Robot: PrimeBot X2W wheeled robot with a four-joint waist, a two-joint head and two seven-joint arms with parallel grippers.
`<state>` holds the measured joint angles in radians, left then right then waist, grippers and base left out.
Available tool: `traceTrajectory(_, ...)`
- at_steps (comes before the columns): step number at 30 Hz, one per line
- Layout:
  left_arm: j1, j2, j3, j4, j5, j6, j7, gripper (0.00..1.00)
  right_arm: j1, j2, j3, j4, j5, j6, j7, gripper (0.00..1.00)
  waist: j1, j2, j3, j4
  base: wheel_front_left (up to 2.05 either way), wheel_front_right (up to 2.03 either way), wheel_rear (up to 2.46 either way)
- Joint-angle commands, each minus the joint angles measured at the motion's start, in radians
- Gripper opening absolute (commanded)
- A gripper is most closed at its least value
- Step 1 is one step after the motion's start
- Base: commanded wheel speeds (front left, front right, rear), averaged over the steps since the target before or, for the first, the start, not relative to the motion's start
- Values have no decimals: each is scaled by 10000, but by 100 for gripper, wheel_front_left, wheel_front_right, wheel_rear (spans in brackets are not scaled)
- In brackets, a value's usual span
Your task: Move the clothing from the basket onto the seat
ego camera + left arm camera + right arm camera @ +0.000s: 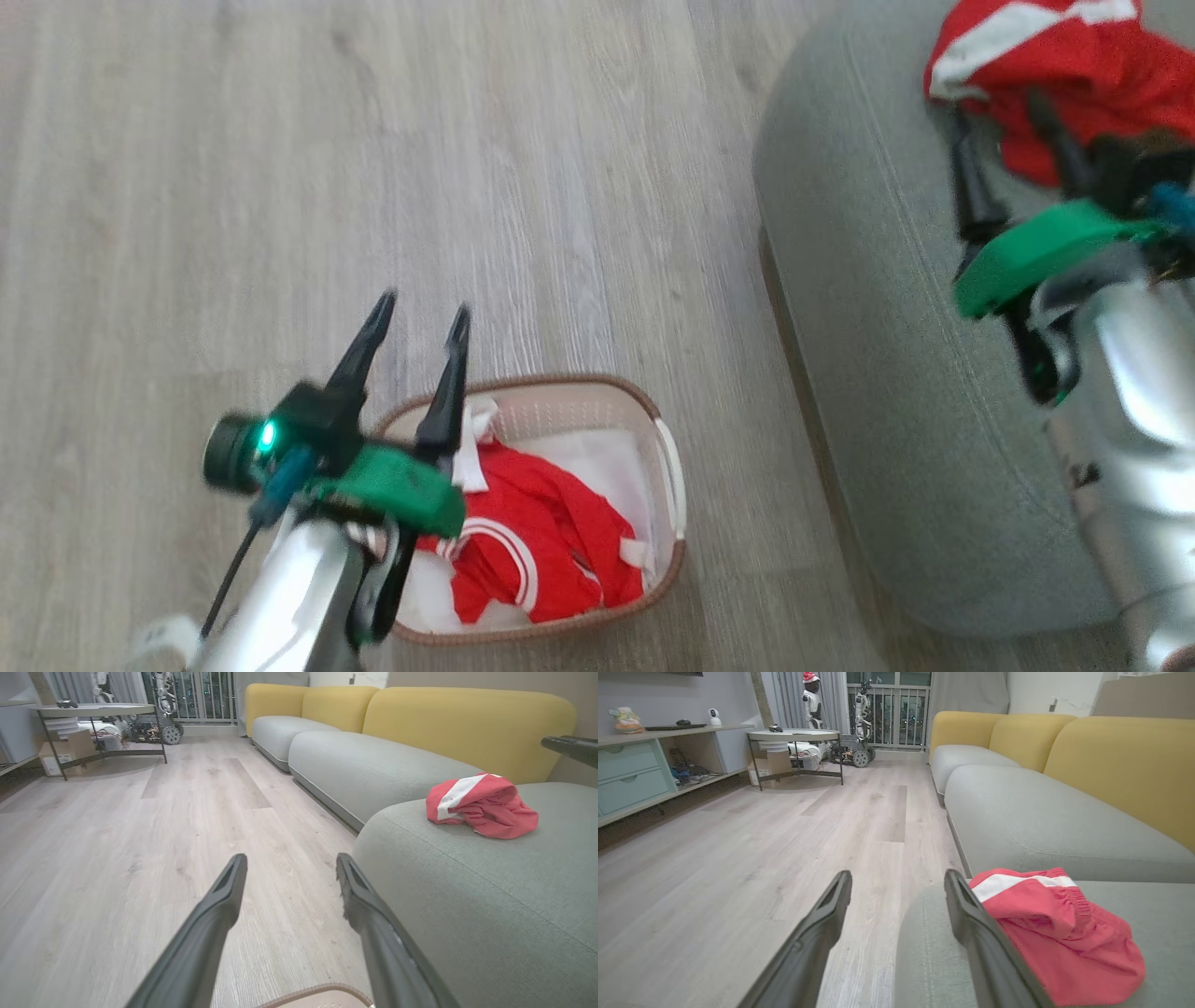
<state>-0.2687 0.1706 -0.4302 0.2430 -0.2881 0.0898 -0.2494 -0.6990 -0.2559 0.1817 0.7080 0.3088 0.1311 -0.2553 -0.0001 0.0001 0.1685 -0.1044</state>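
With one garment [1055, 56] on the seat [887, 327] right of the basket [667, 485] beside the spread, empty right gripper [897, 877], the left gripper [422, 313], jaws apart above the basket, should next dip for the clothing [532, 532] inside it.

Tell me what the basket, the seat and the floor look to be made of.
Basket: apparently moulded plastic, cream, matte, with perforated walls and a brown woven-look rim.
Seat: grey woven fabric upholstery, matte, with a stitched seam.
Floor: pale wood-look planks, grain and joints visible; real wood or laminate, cannot tell.
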Motion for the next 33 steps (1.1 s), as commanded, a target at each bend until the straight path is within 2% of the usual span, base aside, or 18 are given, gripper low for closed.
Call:
traceTrajectory(1, -98, 98, 459, -370, -31, 68, -122, 100, 44, 50, 148, -383, -5, -4, -64, 100, 1, -1, -452, 255, 0, 0, 0)
traceTrajectory(11, 2161, 7, 2191, -1089, 29, 318, -123, 100, 2469, 1329, -293, -2130, -958, -4, -64, 100, 1, -1, -1509, 476, 0, 0, 0)
traceTrajectory(17, 3218, -364, 3054, -1587, -5, 293, -123, 100, 3932, 1858, -607, -3194, -1441, -4, -64, 100, 1, -1, -1742, 541, 0, 0, 0)
traceTrajectory(23, 3644, -599, 3298, -1666, 218, 35, -123, 100, 5035, 2044, -1016, -4148, -1434, -4, -64, 100, 1, -1, -1872, 643, 0, 0, 0)
traceTrajectory(26, 3777, -668, 3398, -1614, 357, -36, -123, 100, 5374, 2051, -1114, -4521, -1071, -4, -64, 100, 1, -1, -1889, 683, 0, 0, 0)
traceTrajectory(33, 3899, -796, 3762, -1474, 545, -210, -124, 100, 5738, 2054, -1091, -4728, -1024, -4, -64, 100, 1, -1, -1916, 714, 0, 0, 0)
